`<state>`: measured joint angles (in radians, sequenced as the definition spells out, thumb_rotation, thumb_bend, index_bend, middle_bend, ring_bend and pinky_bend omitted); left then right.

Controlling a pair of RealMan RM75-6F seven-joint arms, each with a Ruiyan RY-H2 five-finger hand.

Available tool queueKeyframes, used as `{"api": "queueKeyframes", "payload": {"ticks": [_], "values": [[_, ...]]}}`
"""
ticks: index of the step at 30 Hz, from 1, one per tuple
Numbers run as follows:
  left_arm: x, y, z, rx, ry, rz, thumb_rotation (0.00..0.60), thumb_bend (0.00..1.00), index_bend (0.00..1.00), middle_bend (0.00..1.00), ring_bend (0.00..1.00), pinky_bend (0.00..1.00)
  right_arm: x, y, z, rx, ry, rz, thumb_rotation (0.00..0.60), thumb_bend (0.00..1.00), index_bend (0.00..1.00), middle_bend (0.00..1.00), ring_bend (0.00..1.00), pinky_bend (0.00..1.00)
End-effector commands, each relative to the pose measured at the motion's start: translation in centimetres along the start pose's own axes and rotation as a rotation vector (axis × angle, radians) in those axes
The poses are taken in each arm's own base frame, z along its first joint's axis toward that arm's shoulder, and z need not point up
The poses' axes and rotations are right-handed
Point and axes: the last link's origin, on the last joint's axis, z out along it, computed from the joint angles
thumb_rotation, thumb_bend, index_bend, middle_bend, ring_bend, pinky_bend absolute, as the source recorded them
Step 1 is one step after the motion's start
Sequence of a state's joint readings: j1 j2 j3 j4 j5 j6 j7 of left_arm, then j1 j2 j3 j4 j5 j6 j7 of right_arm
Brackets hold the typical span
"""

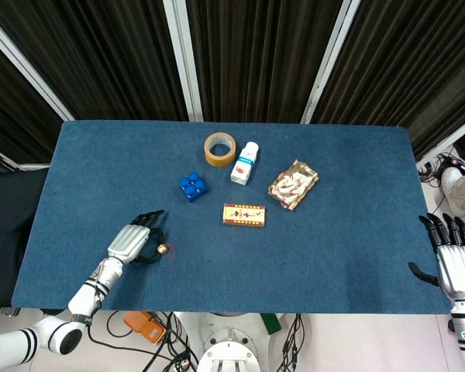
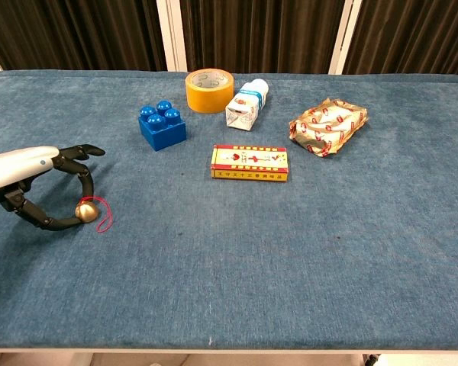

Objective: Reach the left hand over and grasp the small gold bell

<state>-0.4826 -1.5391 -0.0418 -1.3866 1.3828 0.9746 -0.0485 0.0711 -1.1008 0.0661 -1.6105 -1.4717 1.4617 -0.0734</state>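
Observation:
The small gold bell (image 1: 163, 249) (image 2: 86, 211) with a red cord (image 2: 103, 217) lies on the blue table (image 1: 333, 248) near the front left. My left hand (image 1: 132, 242) (image 2: 30, 171) reaches in from the left and pinches the bell: a curved finger comes down on its top and the thumb touches its left side. The bell rests on the cloth. My right hand (image 1: 453, 260) hangs off the table's right edge, fingers spread, holding nothing; the chest view does not show it.
A blue brick (image 1: 192, 186) (image 2: 162, 125) sits behind the bell. Further back are a tape roll (image 1: 219, 148) (image 2: 209, 79) and a small white bottle (image 1: 246, 163) (image 2: 246, 105). A flat red-yellow box (image 1: 243, 215) (image 2: 249, 162) and a foil packet (image 1: 293, 184) (image 2: 328, 125) lie mid-table.

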Motion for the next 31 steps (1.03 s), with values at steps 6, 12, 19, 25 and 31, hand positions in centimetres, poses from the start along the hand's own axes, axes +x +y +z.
{"api": "queueKeyframes", "payload": {"ticks": [6, 12, 19, 25, 31], "values": [[1.2, 0.2, -0.6, -0.004, 0.018, 0.008, 0.6, 0.31, 0.5, 0.0, 0.0, 0.08, 0.0, 0.0, 0.0, 0.001, 0.0, 0.001, 0.6, 0.3, 0.17, 0.16, 0.06, 0.0], [4.6, 1.3, -2.1, -0.028, 0.054, 0.025, 0.6, 0.33, 0.5, 0.0, 0.0, 0.08, 0.0, 0.0, -0.1, 0.002, 0.001, 0.004, 0.6, 0.3, 0.17, 0.16, 0.06, 0.0], [11.6, 3.0, -4.2, -0.03, 0.11, 0.04, 0.6, 0.33, 0.5, 0.0, 0.0, 0.08, 0.0, 0.0, -0.1, 0.002, 0.001, 0.01, 0.6, 0.3, 0.17, 0.16, 0.06, 0.0], [16.9, 3.7, -5.9, 0.007, 0.18, 0.087, 0.6, 0.33, 0.5, 0.0, 0.0, 0.08, 0.1, -0.1, -0.1, 0.003, 0.002, 0.012, 0.6, 0.3, 0.17, 0.16, 0.06, 0.0], [20.0, 4.5, -7.6, 0.016, 0.235, 0.033, 0.6, 0.33, 0.5, 0.0, 0.0, 0.08, 0.2, 0.0, -0.1, -0.001, 0.005, 0.019, 0.6, 0.3, 0.17, 0.16, 0.06, 0.0]]}}
